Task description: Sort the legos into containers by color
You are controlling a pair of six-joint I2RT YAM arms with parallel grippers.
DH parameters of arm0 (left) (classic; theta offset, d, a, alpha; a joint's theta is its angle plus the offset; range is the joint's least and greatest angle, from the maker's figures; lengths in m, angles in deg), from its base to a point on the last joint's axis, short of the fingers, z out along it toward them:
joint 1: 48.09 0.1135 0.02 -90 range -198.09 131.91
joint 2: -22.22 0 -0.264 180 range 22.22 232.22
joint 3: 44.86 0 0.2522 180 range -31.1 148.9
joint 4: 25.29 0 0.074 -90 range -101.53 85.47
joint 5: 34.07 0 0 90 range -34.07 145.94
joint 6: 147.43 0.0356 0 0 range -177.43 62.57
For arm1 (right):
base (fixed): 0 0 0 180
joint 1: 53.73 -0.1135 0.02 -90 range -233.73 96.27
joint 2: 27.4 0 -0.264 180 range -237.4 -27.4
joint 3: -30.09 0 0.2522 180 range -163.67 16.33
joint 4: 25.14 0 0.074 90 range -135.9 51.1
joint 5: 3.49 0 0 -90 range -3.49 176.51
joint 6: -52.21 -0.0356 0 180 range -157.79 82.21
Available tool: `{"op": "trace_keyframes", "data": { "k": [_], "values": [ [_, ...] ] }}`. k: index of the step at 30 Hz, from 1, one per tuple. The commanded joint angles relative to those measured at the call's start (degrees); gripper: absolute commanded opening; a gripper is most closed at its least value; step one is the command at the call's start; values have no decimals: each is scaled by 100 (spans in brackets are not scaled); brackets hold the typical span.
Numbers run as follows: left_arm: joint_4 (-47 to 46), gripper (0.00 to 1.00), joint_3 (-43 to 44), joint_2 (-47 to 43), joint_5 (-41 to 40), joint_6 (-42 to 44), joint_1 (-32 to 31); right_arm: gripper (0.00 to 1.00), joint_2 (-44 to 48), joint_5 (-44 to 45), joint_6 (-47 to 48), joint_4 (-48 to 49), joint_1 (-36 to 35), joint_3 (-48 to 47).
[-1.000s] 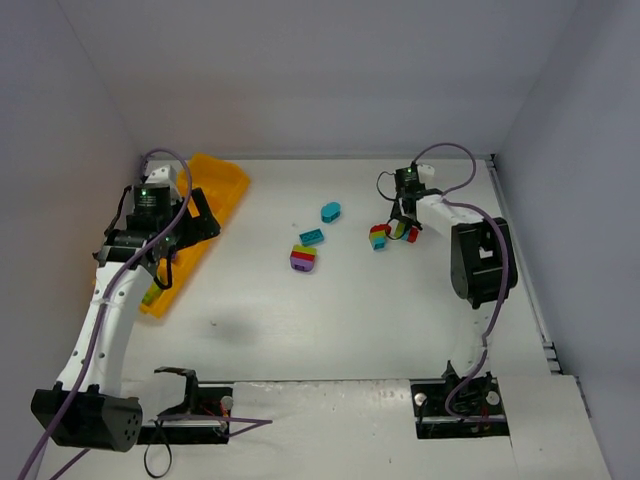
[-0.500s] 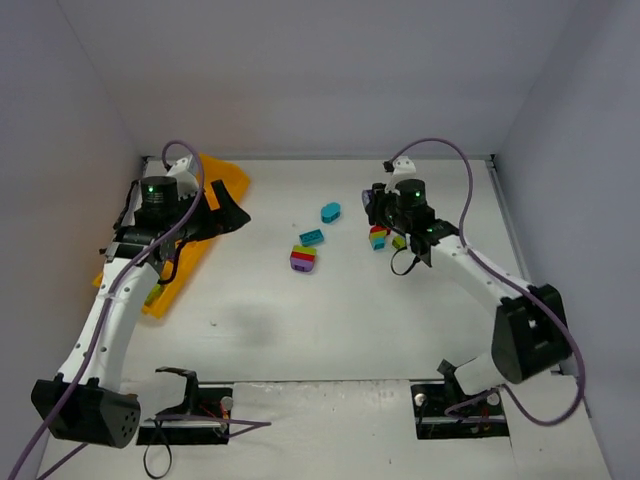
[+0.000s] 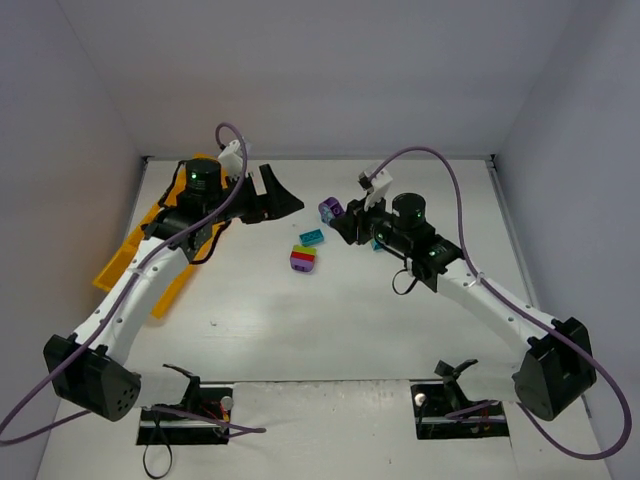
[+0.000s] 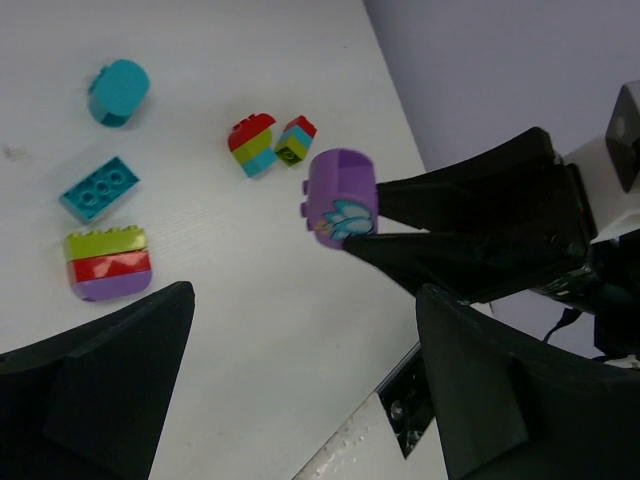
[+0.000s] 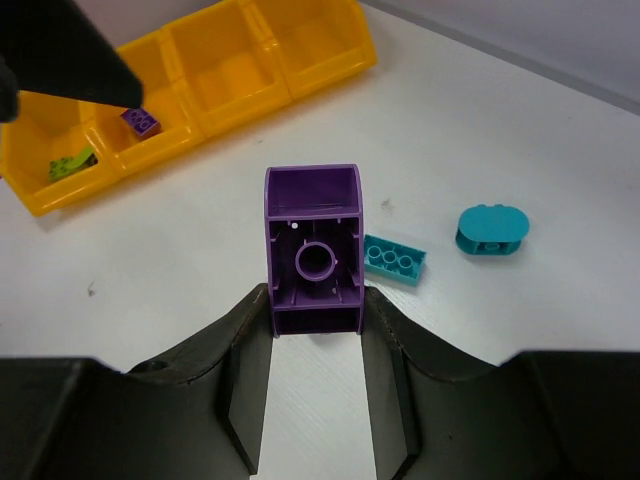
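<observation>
Legos, top view: I have a purple brick (image 3: 330,209) clamped in my right gripper (image 3: 338,214), held off the table well right of the tray (image 3: 125,262). My left gripper (image 3: 280,195) hangs just right of the tray's far end, jaws wide apart, nothing in them. A teal brick (image 3: 312,237) and a big striped stack (image 3: 303,259) lie on the table right of the tray.
Left wrist view: small stacks (image 4: 252,143) and a round teal piece (image 4: 118,90) on the table; tray out of frame.
Right wrist view: the tray holds one purple piece (image 5: 140,120) and one lime piece (image 5: 68,162), in neighbouring compartments.
</observation>
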Motion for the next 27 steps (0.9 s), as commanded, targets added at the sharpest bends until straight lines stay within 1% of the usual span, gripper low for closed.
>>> {"op": "trace_keyframes", "data": {
  "k": [1, 4, 9, 13, 17, 19, 20, 21, 22, 24, 25, 27],
  "values": [
    [-827, 85, 404, 162, 139, -366, -316, 0, 270, -207, 9, 504, -136, -84],
    [-932, 85, 449, 382, 69, -559, -466, 0, 332, -198, -9, 512, -189, -84],
    [-1379, 85, 431, 637, 51, -902, -756, 0, 393, -198, -17, 477, -268, -102],
    [-1398, 85, 537, 866, -36, -920, -915, 0, 376, -216, -52, 486, -303, -111],
    [-1643, 83, 484, 989, -116, -1043, -976, 0, 341, -233, -70, 512, -356, -146],
    [-1679, 78, 484, 1050, -107, -1087, -994, 0, 332, -224, -105, 539, -374, -146],
    [-1679, 73, 484, 1094, -90, -1104, -1003, 0, 340, -198, -123, 556, -382, -154],
    [-1679, 73, 475, 1112, -72, -1122, -1003, 0, 323, -198, -114, 556, -383, -146],
    [-1818, 64, 467, 1147, -11, -1140, -1003, 0, 323, -181, -123, 556, -383, -146],
    [-1925, 53, 432, 1174, 42, -1183, -1003, 0, 305, -154, -114, 547, -382, -154],
    [-1951, 33, 423, 1183, 68, -1201, -1003, 0, 305, -128, -123, 539, -383, -154],
    [-1952, 20, 388, 1165, 77, -1210, -1003, 4, 297, -93, -123, 539, -383, -146]
  ]
}}
